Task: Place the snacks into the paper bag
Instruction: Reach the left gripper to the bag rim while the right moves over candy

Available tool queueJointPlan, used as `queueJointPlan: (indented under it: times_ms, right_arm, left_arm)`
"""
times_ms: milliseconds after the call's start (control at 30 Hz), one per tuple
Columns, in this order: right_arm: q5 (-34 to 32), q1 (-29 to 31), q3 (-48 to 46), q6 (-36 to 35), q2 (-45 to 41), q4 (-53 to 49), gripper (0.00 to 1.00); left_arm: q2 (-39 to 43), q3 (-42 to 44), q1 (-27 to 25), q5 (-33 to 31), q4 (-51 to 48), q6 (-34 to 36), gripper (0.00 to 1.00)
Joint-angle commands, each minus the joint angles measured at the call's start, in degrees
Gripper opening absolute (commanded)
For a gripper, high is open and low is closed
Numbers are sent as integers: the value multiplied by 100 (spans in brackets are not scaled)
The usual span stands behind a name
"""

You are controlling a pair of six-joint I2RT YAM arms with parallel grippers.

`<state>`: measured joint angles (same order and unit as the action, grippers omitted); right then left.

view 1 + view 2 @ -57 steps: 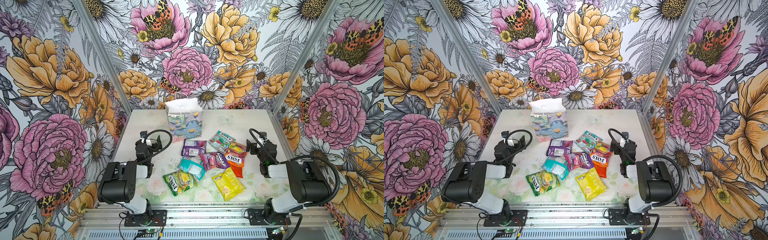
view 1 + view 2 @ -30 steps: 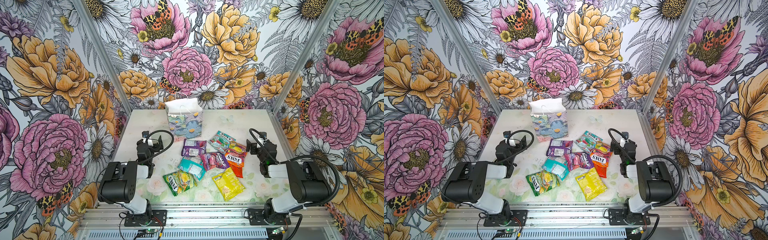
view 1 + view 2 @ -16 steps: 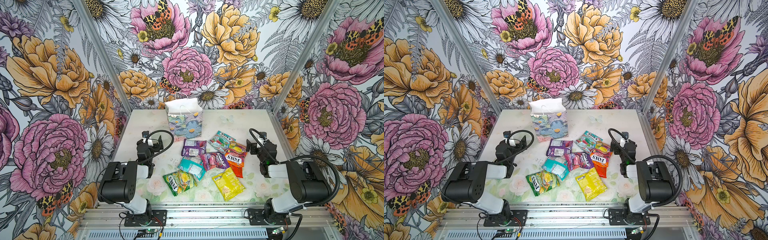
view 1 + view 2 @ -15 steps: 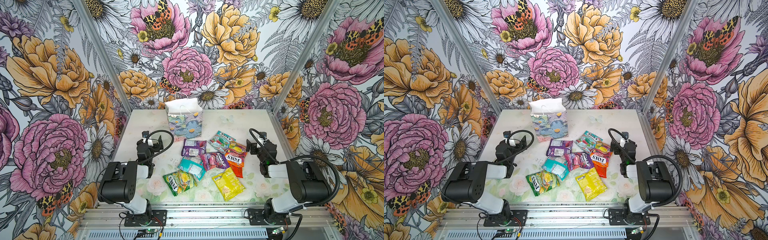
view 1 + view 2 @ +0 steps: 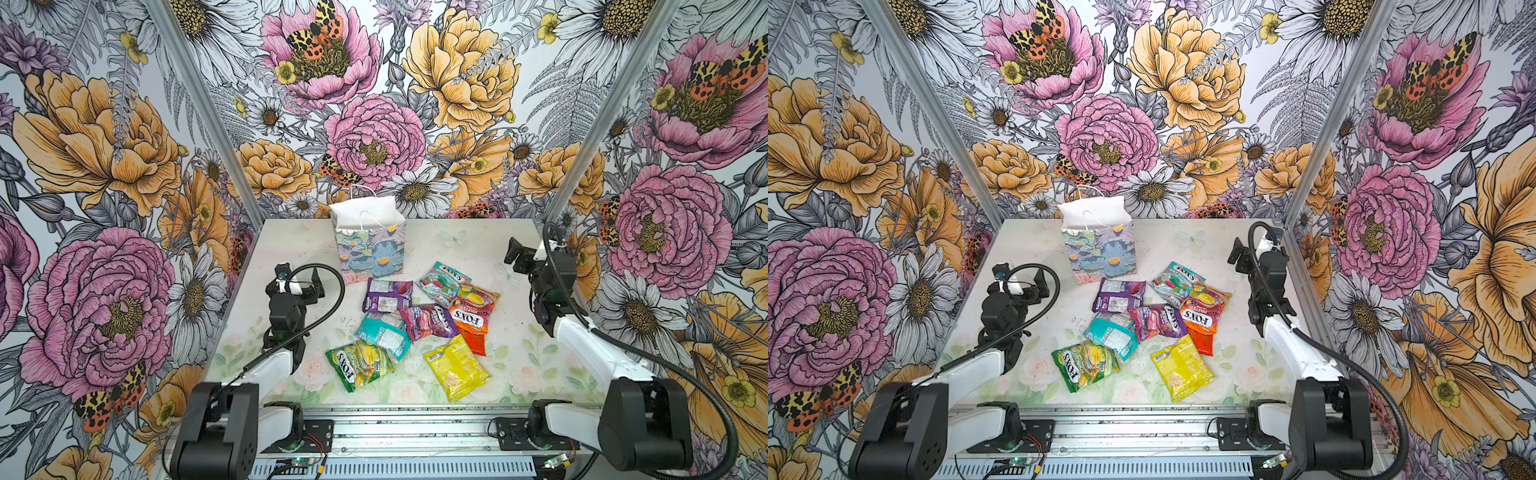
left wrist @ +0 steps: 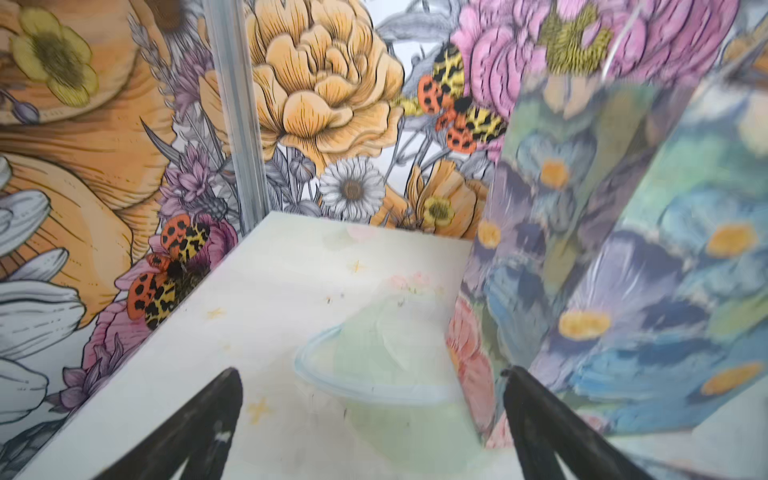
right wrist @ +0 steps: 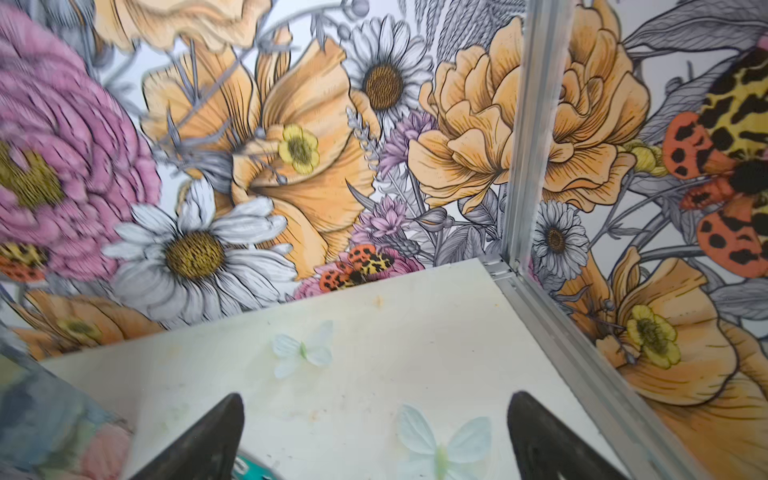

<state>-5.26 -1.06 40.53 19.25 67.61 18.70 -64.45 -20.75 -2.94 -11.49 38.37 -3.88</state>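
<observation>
The paper bag (image 5: 368, 245) (image 5: 1100, 253) stands upright and open-topped at the back middle of the table. In both top views several snacks lie in a loose cluster in front of it: purple (image 5: 388, 295), red-green (image 5: 442, 280), orange (image 5: 473, 322), magenta (image 5: 430, 322), teal (image 5: 384, 332), green (image 5: 359, 363), yellow (image 5: 457, 368). My left gripper (image 5: 307, 282) (image 6: 370, 374) hangs open and empty left of the bag (image 6: 623, 249). At the right, my right gripper (image 5: 517, 255) (image 7: 376, 397) is open, empty, and apart from the snacks.
Flowered walls enclose the table on three sides, with metal corner posts (image 5: 199, 108) (image 7: 532, 145). A metal rail (image 5: 415, 428) runs along the front edge. The bare tabletop (image 7: 415, 324) lies under the right gripper near the back right corner.
My right gripper has risen. The left gripper has risen a little. Bag and snacks lie as before.
</observation>
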Motion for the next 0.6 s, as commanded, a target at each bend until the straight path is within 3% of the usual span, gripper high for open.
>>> queueJointPlan:
  times_ms: [0,67,133,200,400,567]
  right_arm:
    - [-282,-183,-310,1233,-231,-522,100]
    - [56,-310,-417,1160,-117,-221,98]
    - [185,-238,10,1030,128,-828,92]
    - [12,-124,611,880,456,-1806,90]
    - [496,47,1168,844,912,-2630,92]
    - [564,243,1428,741,1058,-2985,92]
  left_arm:
    - [739,-198,-44,-541,-1246,-1057,99]
    - [1156,-85,-33,-605,-1330,-1701,99]
    - [1314,27,80,-397,-1124,-1935,99]
    - [1389,-195,281,-96,-1685,-2160,99]
    - [1073,-1978,660,924,-4287,-2318,99]
    - [342,-3460,414,1148,-5610,-2331,92]
